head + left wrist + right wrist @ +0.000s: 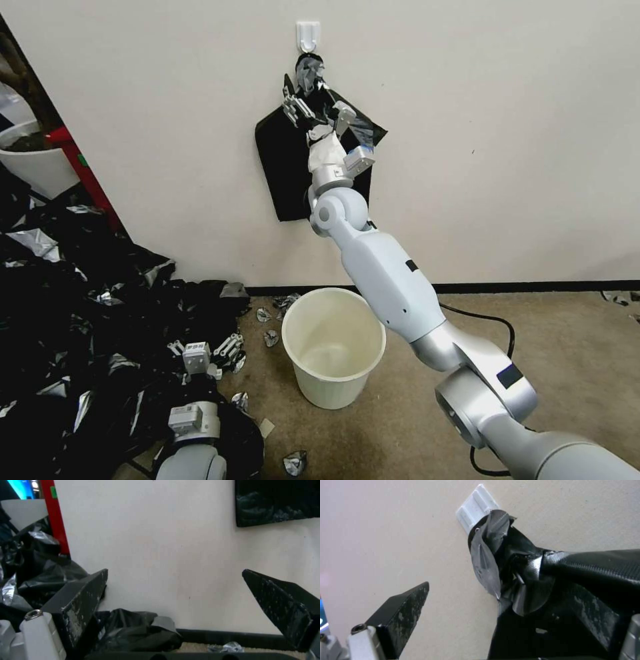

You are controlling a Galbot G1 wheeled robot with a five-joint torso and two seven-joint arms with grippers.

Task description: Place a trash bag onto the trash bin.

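White wall behind holds a hook with a flat black bag bundle hanging from it. Right gripper is up at the bundle's neck, its fingers spread, one each side. Left gripper rests low, fingers spread, beside the cream trash bin on the floor.

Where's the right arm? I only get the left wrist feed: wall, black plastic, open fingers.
Observer: Raised to the wall. The right gripper is at a black bundle hanging from a white hook.
Operator: Gripping it?
Observer: No, it's open, with fingers either side of the bundle's neck.
Operator: Bin?
Observer: The trash bin stands upright on the carpet, just right of the low left gripper, with no bag on it.
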